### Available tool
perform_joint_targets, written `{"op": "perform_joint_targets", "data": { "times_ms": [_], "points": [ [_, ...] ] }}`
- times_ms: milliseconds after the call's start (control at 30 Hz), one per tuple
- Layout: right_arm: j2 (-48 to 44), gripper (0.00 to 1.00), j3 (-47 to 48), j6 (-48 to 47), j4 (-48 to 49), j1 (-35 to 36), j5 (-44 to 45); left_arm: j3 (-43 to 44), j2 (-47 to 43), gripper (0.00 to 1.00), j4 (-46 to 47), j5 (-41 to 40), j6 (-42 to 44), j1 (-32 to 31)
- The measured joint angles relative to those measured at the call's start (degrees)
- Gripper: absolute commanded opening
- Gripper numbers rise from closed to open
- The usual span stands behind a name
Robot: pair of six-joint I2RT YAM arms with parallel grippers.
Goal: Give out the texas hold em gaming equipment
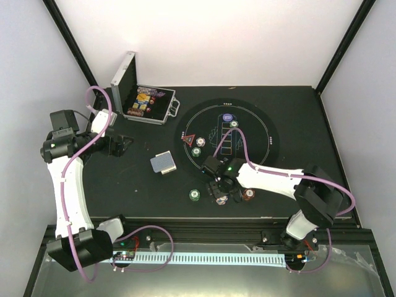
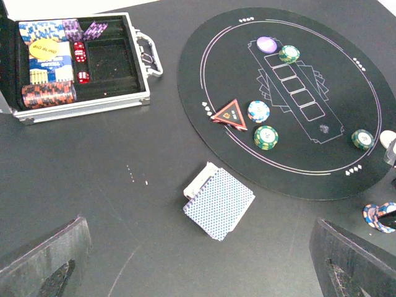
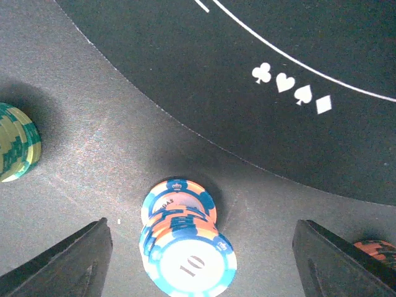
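A leaning stack of orange-and-blue poker chips [image 3: 185,241] stands on the table just off the mat's near edge. My right gripper [image 3: 204,272] straddles it, open, with a gap on each side, and shows in the top view over the stack [image 1: 221,199]. A green chip stack [image 3: 15,151] sits to its left and a dark red chip [image 3: 377,247] to its right. The blue-backed cards [image 2: 219,201] lie in front of my open left gripper [image 2: 198,272]. On the mat [image 2: 346,93] are a purple button [image 2: 267,44], a red triangular marker [image 2: 230,113], a blue-white chip [image 2: 258,111] and green chips [image 2: 266,137].
The silver case [image 2: 80,59] stands open at the back left with chips and dice inside. My left arm [image 1: 65,179] runs along the table's left side. Light walls close in the table on three sides.
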Motion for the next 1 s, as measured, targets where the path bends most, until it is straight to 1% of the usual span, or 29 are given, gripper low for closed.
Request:
{"op": "perform_joint_targets", "data": {
  "times_ms": [367,600,833,1000],
  "points": [
    [0.2,0.63,-3.7,2.7,5.2,1.0,-1.0,0.0,-0.4,0.99,0.0,0.0,0.0,0.0],
    [0.6,0.47,-4.0,3.1,5.9,1.7,-1.3,0.0,-0.4,0.99,0.0,0.0,0.0,0.0],
    [0.8,0.42,-4.0,3.3,6.0,1.8,-1.2,0.0,-0.4,0.99,0.0,0.0,0.0,0.0],
    [0.8,0.31,-4.0,3.3,6.1,1.8,-0.8,0.0,-0.4,0.99,0.0,0.0,0.0,0.0]
  ]
}}
